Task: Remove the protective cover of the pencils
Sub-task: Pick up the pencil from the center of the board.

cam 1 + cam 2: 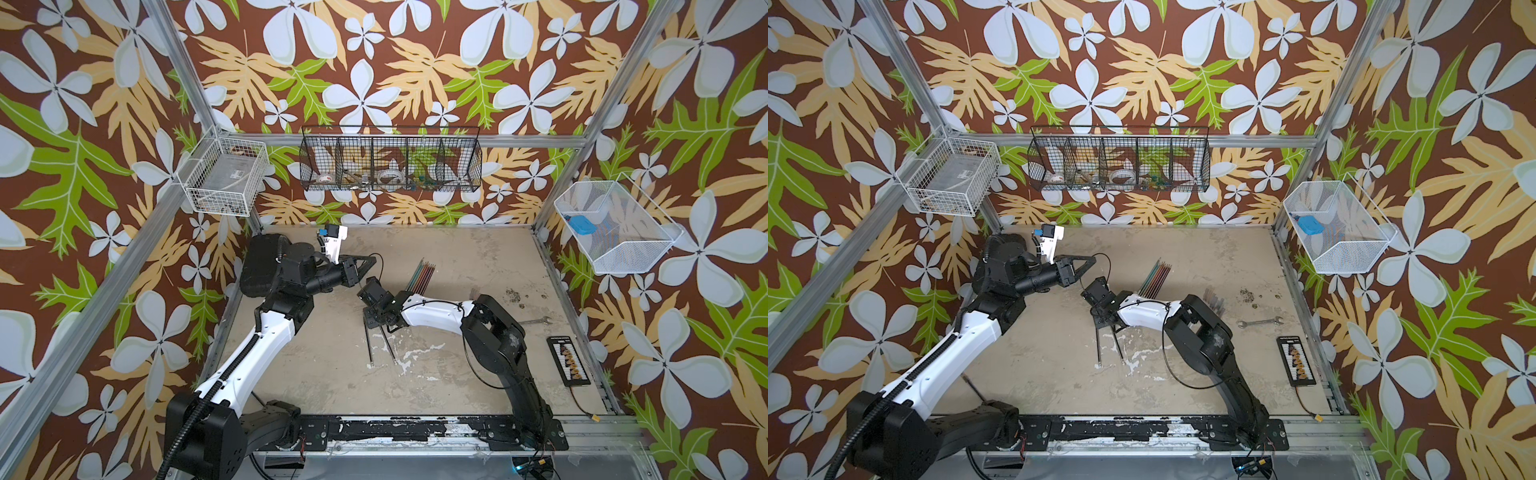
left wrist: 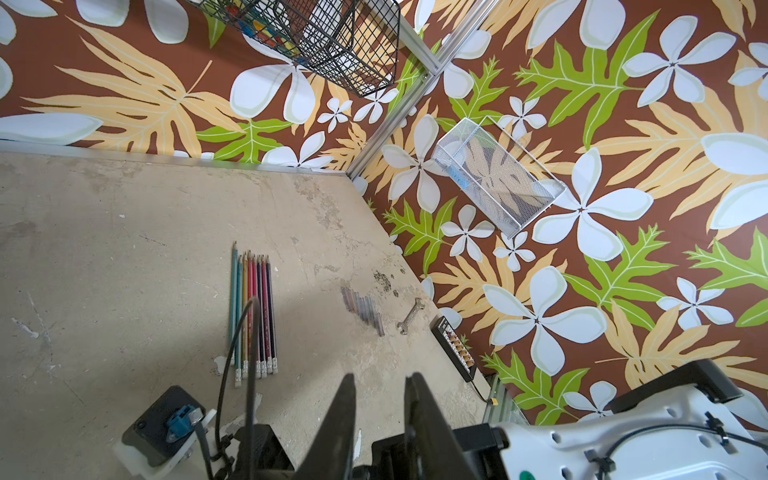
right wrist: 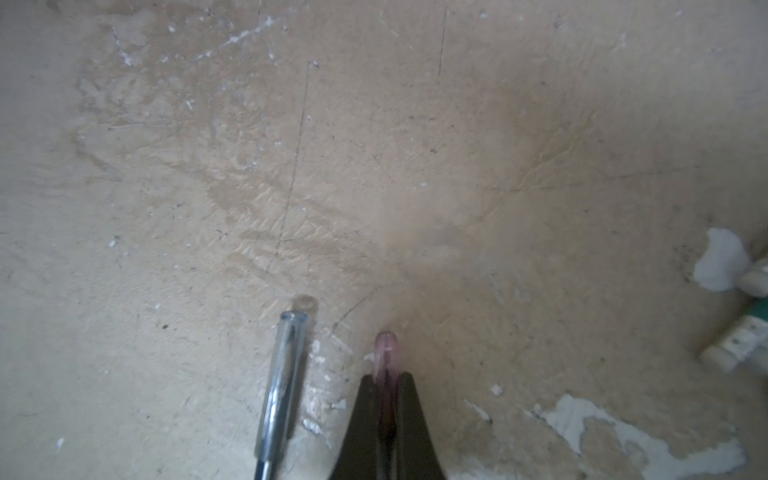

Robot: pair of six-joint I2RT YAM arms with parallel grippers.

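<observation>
Several coloured pencils (image 1: 420, 276) lie side by side at mid-table, also seen in the left wrist view (image 2: 253, 316). Two black pencils (image 1: 369, 345) lie nearer the front under my right gripper (image 1: 374, 322). In the right wrist view my right gripper (image 3: 386, 376) is shut on a pink see-through protective cover (image 3: 386, 353), whose tip pokes out past the fingers. A second pencil with a clear bluish cover (image 3: 286, 374) lies beside it, untouched. My left gripper (image 2: 382, 382) hovers above the table left of the row, slightly open, with nothing between its fingers.
Several loose see-through covers (image 2: 363, 307) lie right of the pencil row. A wrench (image 1: 534, 321) and a black card of small round parts (image 1: 568, 360) sit near the right edge. Wire baskets (image 1: 390, 164) hang on the walls. A black cable (image 2: 249, 332) loops before the left wrist camera.
</observation>
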